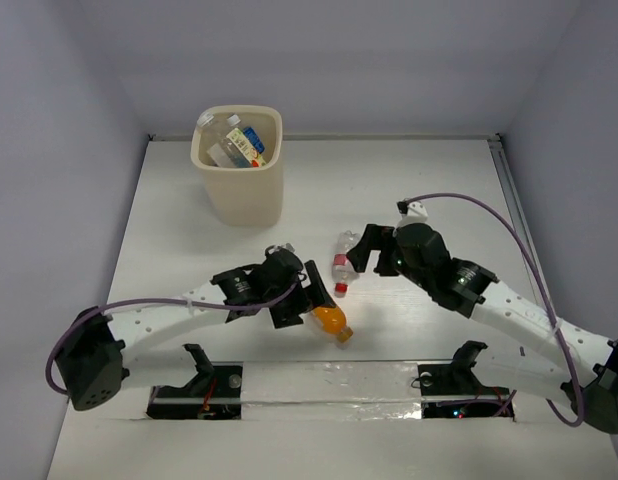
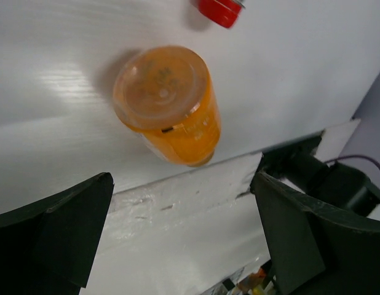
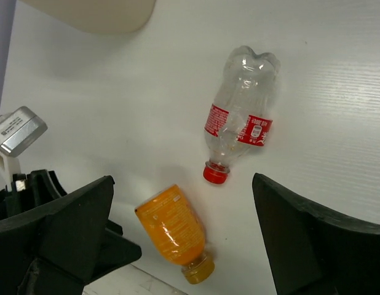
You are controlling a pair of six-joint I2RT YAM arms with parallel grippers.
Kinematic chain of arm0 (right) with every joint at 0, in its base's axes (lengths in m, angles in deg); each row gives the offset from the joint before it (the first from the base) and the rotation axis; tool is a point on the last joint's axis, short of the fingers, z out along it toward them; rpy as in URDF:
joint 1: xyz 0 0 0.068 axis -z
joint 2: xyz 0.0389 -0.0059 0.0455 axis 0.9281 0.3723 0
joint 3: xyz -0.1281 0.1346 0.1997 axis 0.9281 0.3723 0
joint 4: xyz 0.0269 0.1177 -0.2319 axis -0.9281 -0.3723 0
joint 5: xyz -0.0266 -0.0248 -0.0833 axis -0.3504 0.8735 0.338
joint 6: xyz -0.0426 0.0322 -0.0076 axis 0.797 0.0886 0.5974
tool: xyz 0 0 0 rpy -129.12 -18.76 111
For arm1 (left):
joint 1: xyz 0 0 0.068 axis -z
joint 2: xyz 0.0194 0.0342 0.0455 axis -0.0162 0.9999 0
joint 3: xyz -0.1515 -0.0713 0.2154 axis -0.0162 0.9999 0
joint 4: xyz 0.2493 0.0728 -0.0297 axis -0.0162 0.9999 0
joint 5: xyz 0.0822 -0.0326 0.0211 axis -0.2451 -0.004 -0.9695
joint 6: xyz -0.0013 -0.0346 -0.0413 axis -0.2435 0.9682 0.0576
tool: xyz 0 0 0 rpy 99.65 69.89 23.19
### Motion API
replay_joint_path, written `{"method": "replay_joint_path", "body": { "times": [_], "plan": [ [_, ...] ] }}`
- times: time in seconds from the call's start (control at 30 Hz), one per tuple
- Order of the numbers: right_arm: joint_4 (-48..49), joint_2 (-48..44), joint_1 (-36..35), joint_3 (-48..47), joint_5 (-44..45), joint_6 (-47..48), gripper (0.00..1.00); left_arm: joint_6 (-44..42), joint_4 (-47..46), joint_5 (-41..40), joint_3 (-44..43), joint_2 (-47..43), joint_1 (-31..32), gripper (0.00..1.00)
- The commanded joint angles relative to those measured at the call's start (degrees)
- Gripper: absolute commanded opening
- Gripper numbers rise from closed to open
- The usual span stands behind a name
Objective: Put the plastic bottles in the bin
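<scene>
My left claw (image 2: 182,184) hangs open over the orange bottle (image 2: 168,104) lying on the table (image 1: 439,180); I'd straddle its middle before closing, as it could roll. My right claw (image 3: 182,181) gapes empty by the red-labelled bottle (image 3: 239,126), the rest seemingly in the bin (image 1: 239,195)

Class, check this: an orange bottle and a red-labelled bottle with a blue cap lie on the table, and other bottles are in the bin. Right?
No. The cap of the red-labelled bottle is red, not blue, as the right wrist view shows. The orange bottle, the table and the bin are as stated.
</scene>
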Motion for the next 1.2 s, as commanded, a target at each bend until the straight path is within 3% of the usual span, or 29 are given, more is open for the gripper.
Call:
{"method": "replay_joint_path", "body": {
  "times": [0.0,0.37,0.5,0.67,0.83,1.17],
  "plan": [
    [-1.6,0.6,-0.1,1.0,0.2,-1.7,1.00,2.9,-2.0,-6.6,-1.8,3.1,0.1,0.98],
    [0.2,5.9,1.7,1.0,-2.7,-0.2,1.00,2.4,-3.2,-11.6,-5.6,13.7,1.8,0.98],
    [2.8,11.4,5.9,0.8,-7.7,0.7,1.00,3.1,-5.2,-15.1,-4.6,15.3,2.3,0.94],
    [6.3,18.9,12.2,-0.8,-12.4,3.1,1.00,4.5,-7.8,-15.3,-1.8,15.5,2.9,0.64],
    [6.3,26.8,12.2,-7.2,-13.3,5.0,1.00,4.5,-7.7,-15.3,-0.6,14.4,2.9,0.42],
    [6.7,37.3,12.2,-14.0,-12.7,6.2,1.00,0.9,3.8,-18.9,-2.9,1.0,2.9,0.34]
  ]
}}
